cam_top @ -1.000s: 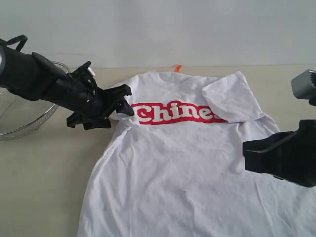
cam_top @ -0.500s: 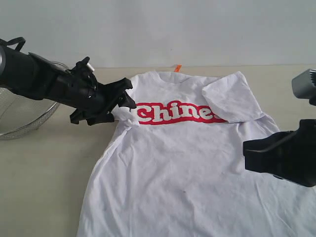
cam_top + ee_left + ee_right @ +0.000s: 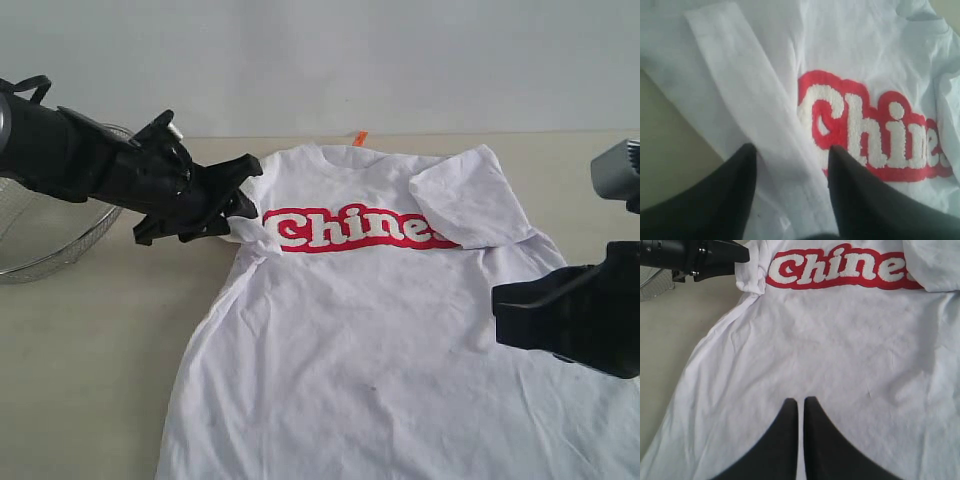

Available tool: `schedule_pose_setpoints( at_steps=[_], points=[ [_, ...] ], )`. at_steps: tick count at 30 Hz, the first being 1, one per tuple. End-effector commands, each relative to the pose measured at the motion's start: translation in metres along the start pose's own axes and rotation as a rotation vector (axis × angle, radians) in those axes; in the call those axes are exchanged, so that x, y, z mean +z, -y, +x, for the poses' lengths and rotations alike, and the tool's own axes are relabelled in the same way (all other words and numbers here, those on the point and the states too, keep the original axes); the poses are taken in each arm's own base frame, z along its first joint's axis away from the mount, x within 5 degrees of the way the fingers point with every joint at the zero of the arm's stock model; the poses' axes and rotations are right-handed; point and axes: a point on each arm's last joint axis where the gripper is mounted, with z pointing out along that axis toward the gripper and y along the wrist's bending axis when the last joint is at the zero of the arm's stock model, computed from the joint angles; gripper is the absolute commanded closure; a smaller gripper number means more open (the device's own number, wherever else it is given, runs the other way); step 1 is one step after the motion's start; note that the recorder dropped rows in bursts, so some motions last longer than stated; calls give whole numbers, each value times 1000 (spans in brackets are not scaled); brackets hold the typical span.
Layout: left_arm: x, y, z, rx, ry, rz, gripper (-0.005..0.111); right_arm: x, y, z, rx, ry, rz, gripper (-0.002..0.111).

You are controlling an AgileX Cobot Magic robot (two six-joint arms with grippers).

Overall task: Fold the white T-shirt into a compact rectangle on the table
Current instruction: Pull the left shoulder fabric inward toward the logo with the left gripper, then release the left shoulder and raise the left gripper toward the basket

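**Left gripper astride a sleeve, right gripper closed over the shirt's body**

At the far left a wire mesh basket [image 3: 35,240] sat on the table [image 3: 90,350], partly hidden by the left arm. The left gripper [image 3: 248,190] reached the white T-shirt [image 3: 370,330] with its fingers [image 3: 730,195] apart. The sleeve [image 3: 745,95] lay between them and did not look pinched. The shirt lay spread face up mid-table, its red lettering [image 3: 355,228] just beside that gripper and its orange neck tag [image 3: 360,137] at the collar. The other sleeve [image 3: 470,200] lay folded in over the chest, covering the lettering's end. At the right, the right gripper [image 3: 801,405] hung over the shirt's lower body, fingers pressed together, holding nothing.
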Motion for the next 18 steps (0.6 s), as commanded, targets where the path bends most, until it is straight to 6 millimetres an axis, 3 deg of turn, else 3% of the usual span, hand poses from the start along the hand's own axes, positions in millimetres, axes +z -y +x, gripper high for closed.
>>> schedule_pose_setpoints(
  at_steps=[1, 9, 18],
  points=[
    [-2, -1, -5, -2, 36, -12, 65, -1, 0, 0, -10, 9, 3, 109],
    [-1, -3, -8, -12, 69, -33, 102, -1, 0, 0, -10, 9, 3, 109],
    [-3, -3, -10, 40, 75, -39, 102, -1, 0, 0, -10, 9, 3, 109]
  ],
)
